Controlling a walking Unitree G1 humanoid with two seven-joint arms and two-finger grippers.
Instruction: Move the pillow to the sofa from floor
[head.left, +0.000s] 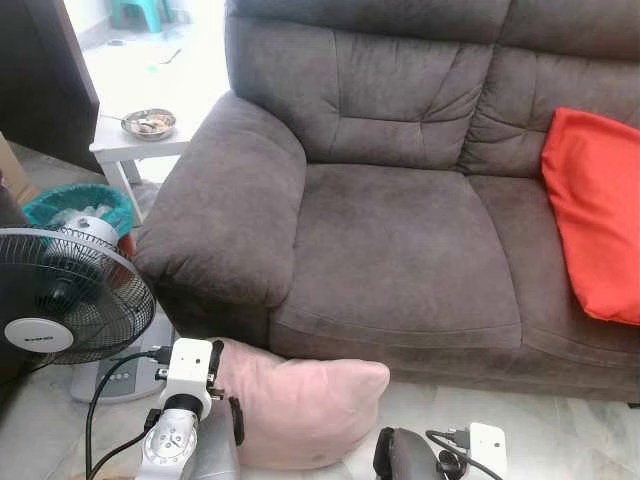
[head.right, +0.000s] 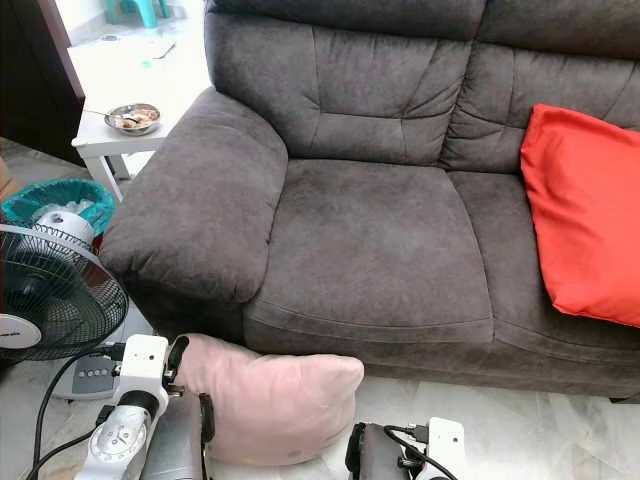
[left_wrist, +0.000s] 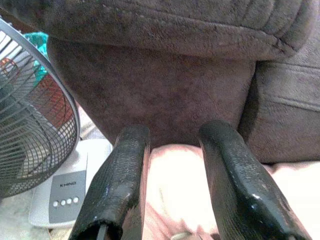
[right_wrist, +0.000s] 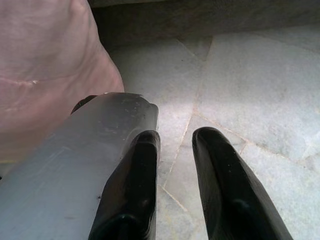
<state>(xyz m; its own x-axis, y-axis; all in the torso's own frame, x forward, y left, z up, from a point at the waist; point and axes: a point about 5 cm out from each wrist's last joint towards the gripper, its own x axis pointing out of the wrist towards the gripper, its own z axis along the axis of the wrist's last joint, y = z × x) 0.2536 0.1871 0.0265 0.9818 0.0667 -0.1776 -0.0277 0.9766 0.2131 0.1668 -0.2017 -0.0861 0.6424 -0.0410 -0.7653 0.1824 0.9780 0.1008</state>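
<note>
Pink and soft, the square fabric pillow lies on the pale tiled floor against the grey suede sofa. Left gripper straddles its edge, fingers parted; right gripper hovers beside it, parted and empty. Best pinch deep, gathering plenty of fabric before lifting.

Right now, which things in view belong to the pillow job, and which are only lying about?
Belong to the job:
- soft pink pillow on the floor
- grey fabric sofa
- left gripper, open around the pillow's edge
- right gripper, open above the tiles

Only lying about:
- red cushion
- black standing fan
- metal bowl on white side table
- teal basket
</note>
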